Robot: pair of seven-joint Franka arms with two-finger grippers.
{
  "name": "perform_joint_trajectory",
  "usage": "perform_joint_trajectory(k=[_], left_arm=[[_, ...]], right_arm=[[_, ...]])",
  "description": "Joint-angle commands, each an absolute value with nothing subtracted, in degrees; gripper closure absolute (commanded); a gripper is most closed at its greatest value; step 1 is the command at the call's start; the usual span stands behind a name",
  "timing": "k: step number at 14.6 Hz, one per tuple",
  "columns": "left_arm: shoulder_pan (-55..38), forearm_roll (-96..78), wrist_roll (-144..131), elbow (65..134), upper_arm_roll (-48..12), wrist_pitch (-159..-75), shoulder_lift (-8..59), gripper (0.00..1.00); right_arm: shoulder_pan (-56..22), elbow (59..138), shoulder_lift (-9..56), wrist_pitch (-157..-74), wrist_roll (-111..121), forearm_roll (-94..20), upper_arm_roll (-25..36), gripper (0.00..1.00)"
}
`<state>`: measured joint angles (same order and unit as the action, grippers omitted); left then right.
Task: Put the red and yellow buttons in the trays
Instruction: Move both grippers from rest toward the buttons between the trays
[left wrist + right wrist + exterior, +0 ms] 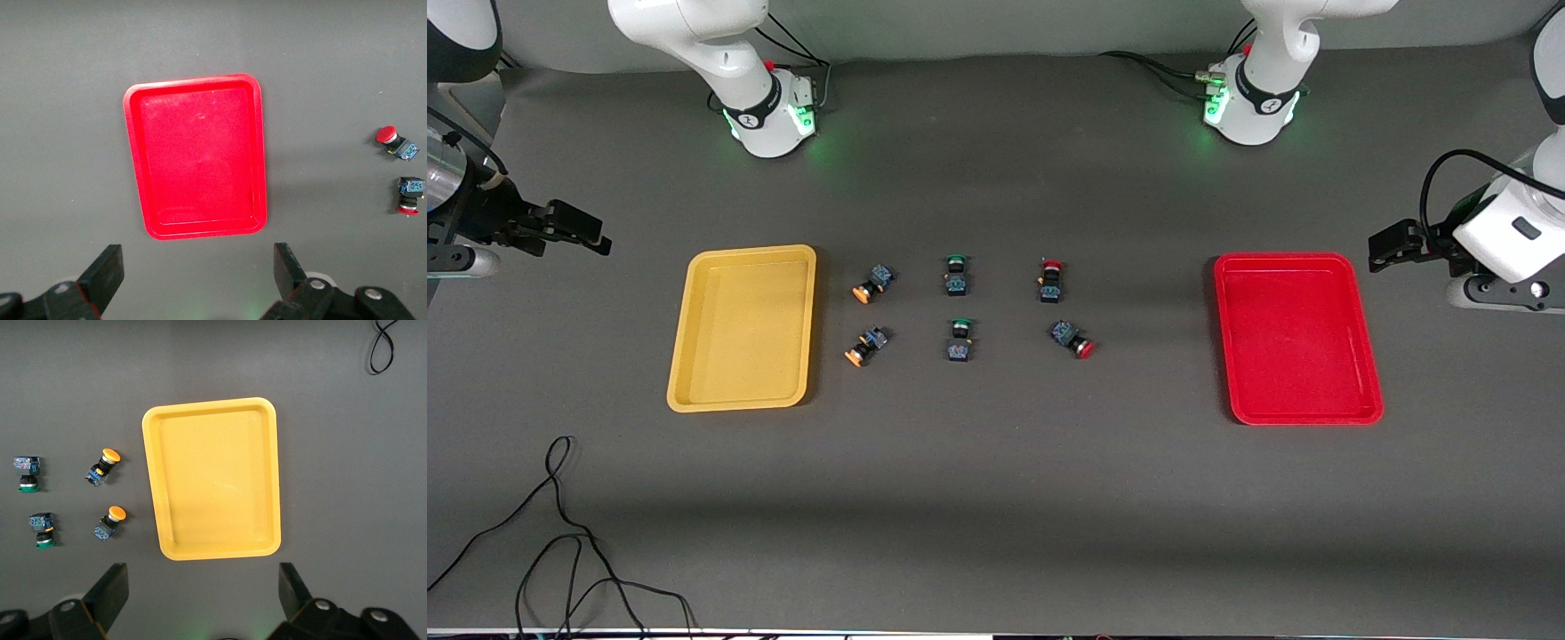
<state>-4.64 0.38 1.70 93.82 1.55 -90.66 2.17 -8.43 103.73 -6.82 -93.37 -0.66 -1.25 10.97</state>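
The left gripper (193, 270) hangs with its fingers wide apart and nothing between them, up at the left arm's end of the table just outside the red tray (1296, 338); its body is cut off by the picture edge. The right gripper (203, 590) hangs likewise, spread and bare, outside the yellow tray (743, 329). Both trays hold nothing. Between them lie six switches in three pairs: two yellow buttons (871, 283) (865, 346) beside the yellow tray, two green buttons (956, 274) (959, 339) midway, two red buttons (1050, 278) (1072, 339) toward the red tray. A black cable (560, 542) trails off the table's near edge.
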Motion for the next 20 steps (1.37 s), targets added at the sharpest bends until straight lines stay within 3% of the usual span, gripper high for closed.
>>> perform_joint_trajectory(k=[1, 7, 13, 16, 20], left_arm=[[-5.1, 0.6, 2.4, 93.1, 1.8, -90.9, 2.4, 0.00], [-5.1, 0.6, 2.4, 93.2, 1.8, -91.0, 2.5, 0.00], [-5.4, 0.4, 2.3, 93.9, 1.5, -90.5, 1.8, 0.00], [-7.4, -2.7, 0.5, 95.4, -2.1, -89.8, 0.4, 0.00], [-11.9, -3.0, -17.1, 97.6, -10.7, -91.3, 0.3, 0.00]], right_arm=[[-8.5, 102.0, -6.0, -93.0, -0.2, -2.4, 11.3, 0.00], [-8.1, 101.8, -5.9, -93.2, 0.4, -1.7, 11.3, 0.00], [-8.5, 98.0, -0.8, -97.3, -6.2, -2.5, 11.1, 0.00], [-11.9, 98.2, 3.4, -100.5, -13.3, -1.8, 10.1, 0.00], [-15.4, 99.7, 2.9, -99.0, -25.3, -4.3, 10.0, 0.00]])
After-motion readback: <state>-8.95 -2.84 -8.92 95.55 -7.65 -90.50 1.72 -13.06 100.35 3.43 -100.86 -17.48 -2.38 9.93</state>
